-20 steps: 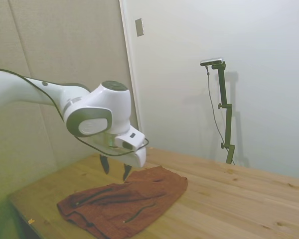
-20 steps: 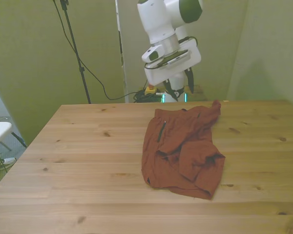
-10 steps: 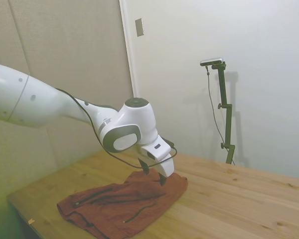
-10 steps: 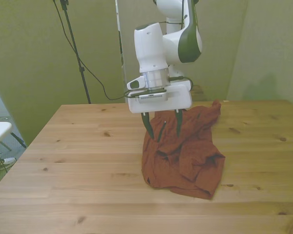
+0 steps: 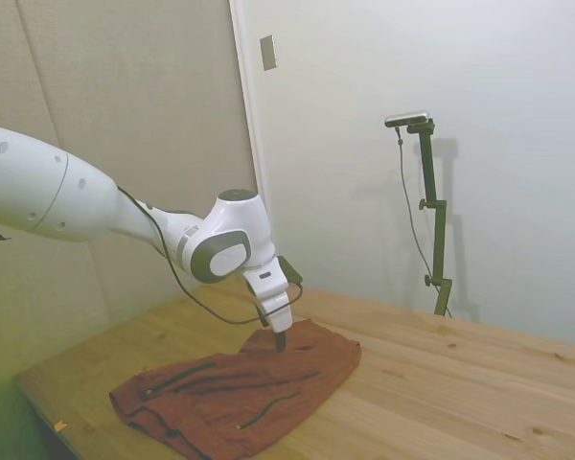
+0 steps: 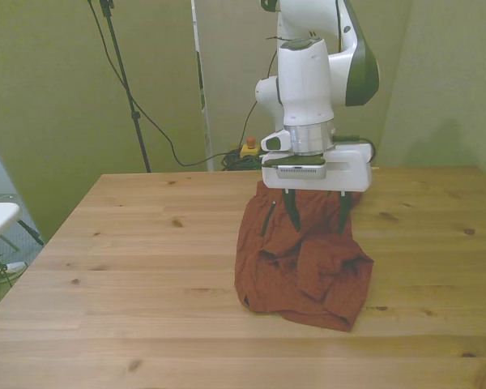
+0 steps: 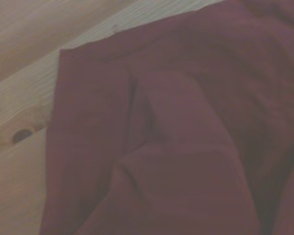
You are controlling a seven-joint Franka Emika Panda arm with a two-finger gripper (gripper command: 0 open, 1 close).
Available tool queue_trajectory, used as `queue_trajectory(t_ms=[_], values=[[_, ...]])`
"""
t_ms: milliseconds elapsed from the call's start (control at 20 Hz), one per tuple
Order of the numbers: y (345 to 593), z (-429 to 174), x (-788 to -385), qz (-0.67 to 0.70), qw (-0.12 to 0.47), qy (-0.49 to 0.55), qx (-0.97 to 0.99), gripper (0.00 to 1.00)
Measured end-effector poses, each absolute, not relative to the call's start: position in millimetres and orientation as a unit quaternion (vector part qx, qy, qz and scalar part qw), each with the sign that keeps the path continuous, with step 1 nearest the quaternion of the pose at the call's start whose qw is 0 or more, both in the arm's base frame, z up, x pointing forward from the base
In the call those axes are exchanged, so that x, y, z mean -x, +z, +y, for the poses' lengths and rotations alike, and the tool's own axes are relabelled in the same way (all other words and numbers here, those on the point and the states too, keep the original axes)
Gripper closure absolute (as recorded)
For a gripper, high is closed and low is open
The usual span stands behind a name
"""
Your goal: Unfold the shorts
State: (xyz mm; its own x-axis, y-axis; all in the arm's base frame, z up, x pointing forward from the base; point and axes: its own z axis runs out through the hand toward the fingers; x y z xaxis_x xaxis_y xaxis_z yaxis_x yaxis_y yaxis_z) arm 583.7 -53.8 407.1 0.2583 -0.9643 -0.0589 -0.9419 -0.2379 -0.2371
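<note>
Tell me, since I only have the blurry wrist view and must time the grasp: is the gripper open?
Observer: Yes. The front view shows the gripper open, fingers spread above the shorts.
Operator: Which part is it over?
Observer: The middle of the shorts; the nearer part is bunched in folds.
Operator: Touching?
Observer: In the side view the tips look level with the fabric, but I cannot tell if they touch.

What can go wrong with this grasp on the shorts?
1. The shorts lie bunched in overlapping folds; the open gripper may pinch several layers and drag the pile instead of opening it.
2. The fingers are low over the fabric; descending further may jam them into the table.
</note>
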Motion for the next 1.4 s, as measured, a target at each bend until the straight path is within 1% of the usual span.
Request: queue_trajectory(t_ms=[200,450,550,700,900,950,1150,1400], values=[[406,-64,-579,0.613,0.107,-0.037,0.782,0.00],[423,-89,-559,0.614,0.102,-0.022,0.782,0.00],[414,-95,-551,0.613,0.096,-0.010,0.784,0.00],[390,-95,-550,0.606,0.087,0.000,0.791,0.00],[379,-86,-557,0.579,0.080,-0.013,0.811,0.00],[377,-83,-557,0.576,0.079,-0.012,0.814,1.00],[367,-80,-552,0.567,0.074,-0.003,0.820,1.00],[370,-82,-551,0.564,0.074,-0.005,0.823,1.00]])
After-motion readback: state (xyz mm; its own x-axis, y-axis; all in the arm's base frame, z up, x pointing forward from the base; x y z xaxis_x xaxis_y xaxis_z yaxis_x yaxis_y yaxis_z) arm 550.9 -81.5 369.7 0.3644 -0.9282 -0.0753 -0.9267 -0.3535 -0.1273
